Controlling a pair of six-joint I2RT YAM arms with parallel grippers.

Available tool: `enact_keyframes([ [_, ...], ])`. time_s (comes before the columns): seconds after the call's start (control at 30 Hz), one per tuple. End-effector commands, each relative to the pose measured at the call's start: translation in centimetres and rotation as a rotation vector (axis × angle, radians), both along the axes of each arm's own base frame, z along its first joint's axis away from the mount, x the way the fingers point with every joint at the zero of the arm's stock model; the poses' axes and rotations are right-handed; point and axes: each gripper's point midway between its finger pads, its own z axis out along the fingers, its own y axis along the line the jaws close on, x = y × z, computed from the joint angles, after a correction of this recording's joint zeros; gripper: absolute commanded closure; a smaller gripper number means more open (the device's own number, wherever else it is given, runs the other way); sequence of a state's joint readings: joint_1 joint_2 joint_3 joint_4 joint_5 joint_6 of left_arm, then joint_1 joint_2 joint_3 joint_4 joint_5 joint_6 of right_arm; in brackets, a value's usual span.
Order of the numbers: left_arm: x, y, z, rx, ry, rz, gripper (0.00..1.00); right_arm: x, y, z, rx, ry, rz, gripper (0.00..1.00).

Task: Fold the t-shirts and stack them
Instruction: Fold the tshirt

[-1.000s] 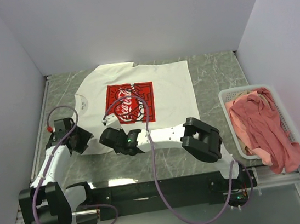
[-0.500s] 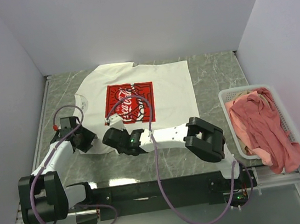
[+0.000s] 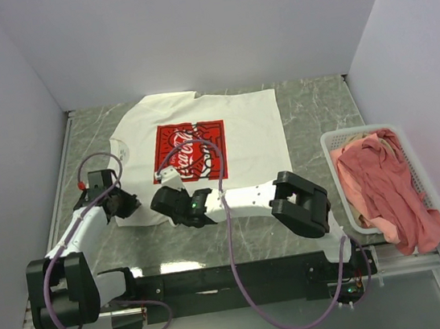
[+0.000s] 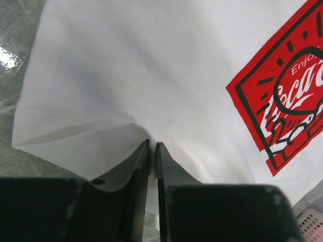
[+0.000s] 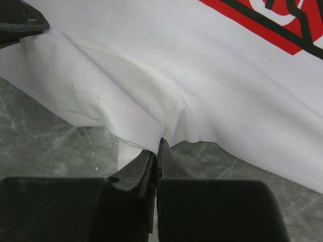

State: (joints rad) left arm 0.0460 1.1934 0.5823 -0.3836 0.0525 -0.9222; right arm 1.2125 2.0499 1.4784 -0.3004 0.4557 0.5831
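White t-shirt (image 3: 252, 128): left jaws are pinched together on its 8 o'clock corner, right jaws clamped on its near edge at 7 o'clock. It lies flat, print up, mid-table (image 3: 317, 103). No fold or stack yet; pink t-shirts (image 3: 389, 183) fill the basket (image 3: 329, 140) at 3 o'clock.

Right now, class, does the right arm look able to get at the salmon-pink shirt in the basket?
Probably not yet: the right gripper is shut on the near hem of the white t-shirt, well left of the white basket. If it lets go, nothing seems to block the salmon-pink shirt.
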Motion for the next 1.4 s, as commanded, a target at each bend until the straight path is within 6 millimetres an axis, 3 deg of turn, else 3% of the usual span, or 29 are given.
enact_keyframes([
  [0.0,1.9,0.0,3.1,0.007,-0.099,-0.005,0.85,1.1,0.3,4.1,0.080,-0.055,-0.033,1.00],
  [0.13,2.5,0.4,4.9,0.028,-0.133,0.002,0.99,2.0,0.1,4.7,0.074,-0.076,-0.035,1.00],
  [0.4,4.1,0.9,7.2,0.056,-0.168,0.013,0.99,5.2,-0.2,8.1,0.070,-0.150,0.033,1.00],
  [0.73,8.9,1.1,8.6,0.047,-0.186,0.026,0.99,10.7,0.6,10.8,0.041,-0.225,0.125,1.00],
  [1.03,13.3,1.2,8.3,0.036,-0.175,0.039,0.99,15.0,0.8,10.0,0.007,-0.227,0.161,1.00],
  [1.37,16.5,1.9,7.0,0.051,-0.149,0.071,0.99,18.6,-0.1,8.8,0.010,-0.211,0.157,1.00],
])
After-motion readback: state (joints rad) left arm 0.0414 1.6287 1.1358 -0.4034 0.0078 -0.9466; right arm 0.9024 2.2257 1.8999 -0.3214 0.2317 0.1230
